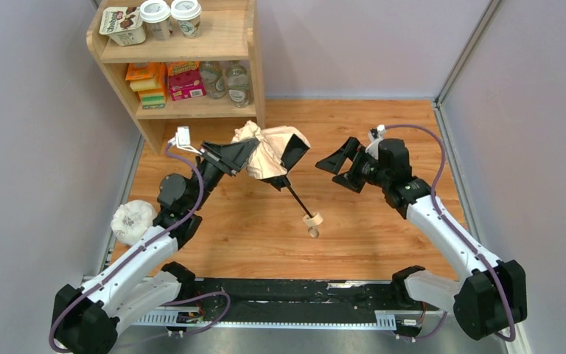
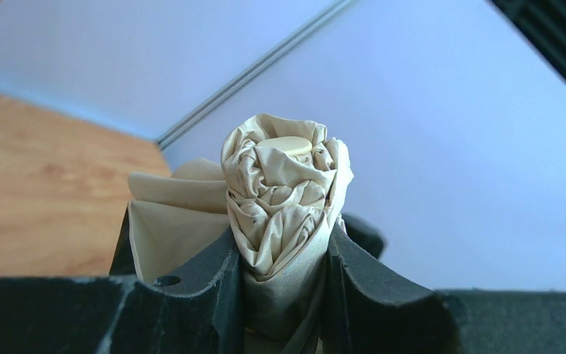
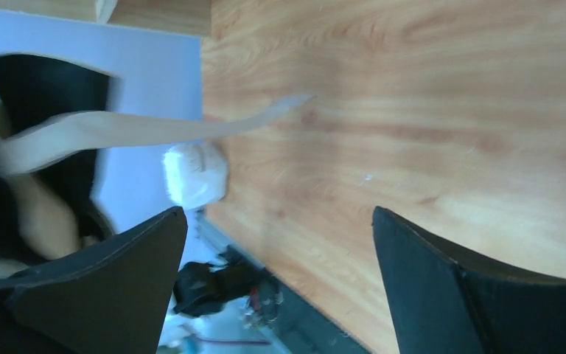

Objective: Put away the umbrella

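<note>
The umbrella (image 1: 269, 151) is a crumpled beige bundle held above the wooden floor near the shelf. Its thin black shaft (image 1: 296, 198) slants down to the small wooden handle (image 1: 312, 220), close to the floor. My left gripper (image 1: 264, 158) is shut on the umbrella's gathered canopy. In the left wrist view the fabric (image 2: 284, 192) is pinched between both dark fingers, its round tip cap facing the camera. My right gripper (image 1: 337, 171) hovers just right of the canopy, open and empty (image 3: 278, 214). A blurred beige strap (image 3: 155, 129) stretches across the right wrist view.
A wooden shelf (image 1: 184, 66) with cups, boxes and bottles stands at the back left, close behind the umbrella. A white lumpy plastic bag (image 1: 133, 221) lies at the floor's left edge beside my left arm, also in the right wrist view as the bag (image 3: 195, 175). Grey walls enclose the floor.
</note>
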Motion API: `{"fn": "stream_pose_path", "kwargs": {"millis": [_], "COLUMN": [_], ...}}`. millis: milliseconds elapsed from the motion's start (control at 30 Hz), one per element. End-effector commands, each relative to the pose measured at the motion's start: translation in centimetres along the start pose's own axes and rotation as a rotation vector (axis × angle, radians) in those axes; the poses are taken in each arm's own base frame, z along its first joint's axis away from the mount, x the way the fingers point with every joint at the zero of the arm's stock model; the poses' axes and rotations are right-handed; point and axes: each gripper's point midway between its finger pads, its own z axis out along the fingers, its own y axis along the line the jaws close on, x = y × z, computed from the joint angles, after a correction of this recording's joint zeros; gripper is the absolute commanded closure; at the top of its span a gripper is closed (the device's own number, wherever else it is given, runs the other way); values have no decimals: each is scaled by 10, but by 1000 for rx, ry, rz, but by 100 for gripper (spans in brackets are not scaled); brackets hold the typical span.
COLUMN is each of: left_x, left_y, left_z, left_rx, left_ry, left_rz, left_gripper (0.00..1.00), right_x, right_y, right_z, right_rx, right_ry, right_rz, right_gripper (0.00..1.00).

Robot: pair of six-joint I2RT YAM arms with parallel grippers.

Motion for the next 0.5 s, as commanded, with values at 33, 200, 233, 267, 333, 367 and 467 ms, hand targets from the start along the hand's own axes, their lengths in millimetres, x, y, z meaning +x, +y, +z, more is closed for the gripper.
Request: {"fn": "stream_pose_path", "kwargs": {"millis": [33, 200, 233, 267, 333, 367, 467], "left_x": [-46, -43, -43, -43, -41, -40, -38], "left_y": [-107, -121, -124, -124, -124, -124, -122], "left_z": [-5, -3, -4, -4, -3, -4, -5], "left_rx": [369, 460, 480, 488, 494, 496, 495], "left_ry": [-129, -103, -105, -101, -91, -87, -85], "left_rz": [56, -23, -26, -38, -47, -49, -55], "left_gripper": [100, 100, 100, 100, 100, 100, 100], "right_x": [4, -9, -11, -15, -18, -20, -25], "right_y": [48, 63, 63, 65, 63, 60, 61], "right_z": [5, 11, 12, 10, 9, 8, 5], "right_rx": [-274, -323, -322, -333, -330, -319, -322], "right_ry": [58, 93, 85, 76, 58, 40, 28], "right_rz": [486, 601, 637, 678, 751, 798, 868], "right_gripper": [0, 0, 0, 0, 0, 0, 0]}}
